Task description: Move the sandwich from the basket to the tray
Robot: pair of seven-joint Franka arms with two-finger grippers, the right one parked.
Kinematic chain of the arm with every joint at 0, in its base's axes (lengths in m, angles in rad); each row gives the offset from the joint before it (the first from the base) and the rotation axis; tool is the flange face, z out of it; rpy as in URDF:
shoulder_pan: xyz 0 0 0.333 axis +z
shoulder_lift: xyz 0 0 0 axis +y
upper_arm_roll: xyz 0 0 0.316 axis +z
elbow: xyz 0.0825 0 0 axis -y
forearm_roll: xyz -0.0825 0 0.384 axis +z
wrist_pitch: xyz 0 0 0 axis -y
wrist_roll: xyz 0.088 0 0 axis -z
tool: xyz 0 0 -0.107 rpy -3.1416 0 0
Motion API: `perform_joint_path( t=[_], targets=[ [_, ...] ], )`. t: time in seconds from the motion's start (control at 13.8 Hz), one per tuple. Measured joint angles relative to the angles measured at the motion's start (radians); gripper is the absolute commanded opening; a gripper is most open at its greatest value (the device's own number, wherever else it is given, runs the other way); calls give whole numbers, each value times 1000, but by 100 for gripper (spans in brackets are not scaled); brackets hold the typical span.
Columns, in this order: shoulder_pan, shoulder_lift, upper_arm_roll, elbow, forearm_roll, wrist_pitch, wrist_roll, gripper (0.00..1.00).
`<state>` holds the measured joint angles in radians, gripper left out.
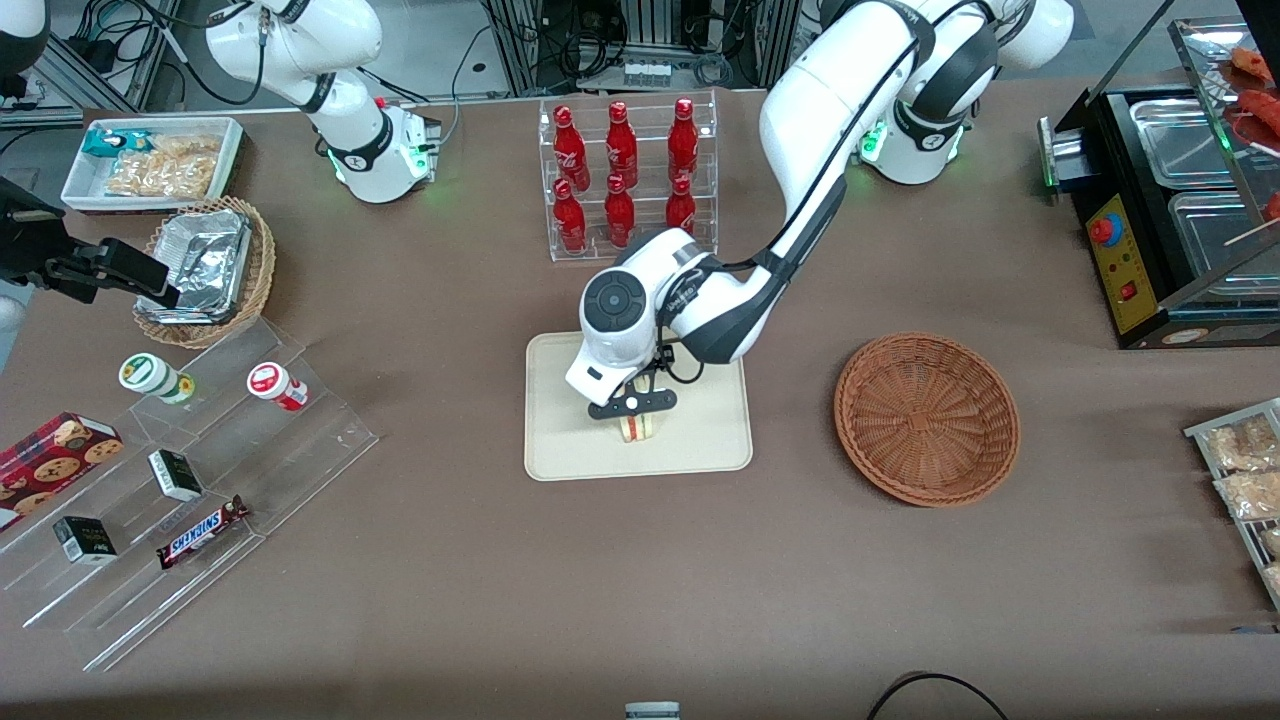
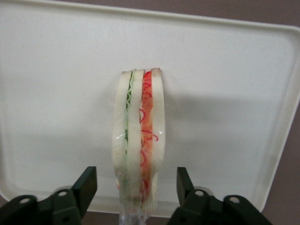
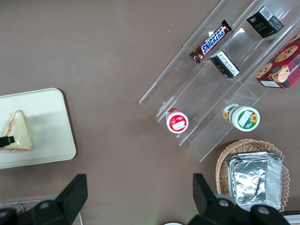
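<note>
The sandwich [image 1: 636, 429] stands on its edge on the cream tray [image 1: 700, 440], near the middle of the tray. My left gripper [image 1: 634, 416] is low over it, open, with one finger on each side of the wedge and a gap at both. The left wrist view shows the sandwich [image 2: 139, 140] with its red and green filling upward on the tray [image 2: 225, 70], between the black fingers [image 2: 86, 185] of the gripper [image 2: 136, 178]. The reddish-brown basket [image 1: 927, 417] lies empty beside the tray, toward the working arm's end.
A clear rack of red bottles [image 1: 625, 175] stands farther from the front camera than the tray. Toward the parked arm's end are a clear stepped shelf of snacks [image 1: 180, 480], a tan wicker basket of foil containers [image 1: 205, 270] and a white bin of packets [image 1: 150, 165]. A black food warmer [image 1: 1170, 200] stands at the working arm's end.
</note>
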<state>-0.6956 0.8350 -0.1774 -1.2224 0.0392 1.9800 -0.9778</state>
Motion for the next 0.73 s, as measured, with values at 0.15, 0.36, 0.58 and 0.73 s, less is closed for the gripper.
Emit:
perform_joint_path(
  t=[0.15, 0.36, 0.58, 0.73],
  targets=[
    [2, -44, 7, 3, 32, -84, 0, 100],
    [4, -122, 56, 2, 63, -196, -1, 100],
    [59, -199, 100, -44, 61, -220, 4, 100],
    [130, -245, 101, -93, 49, -224, 67, 100]
  ],
)
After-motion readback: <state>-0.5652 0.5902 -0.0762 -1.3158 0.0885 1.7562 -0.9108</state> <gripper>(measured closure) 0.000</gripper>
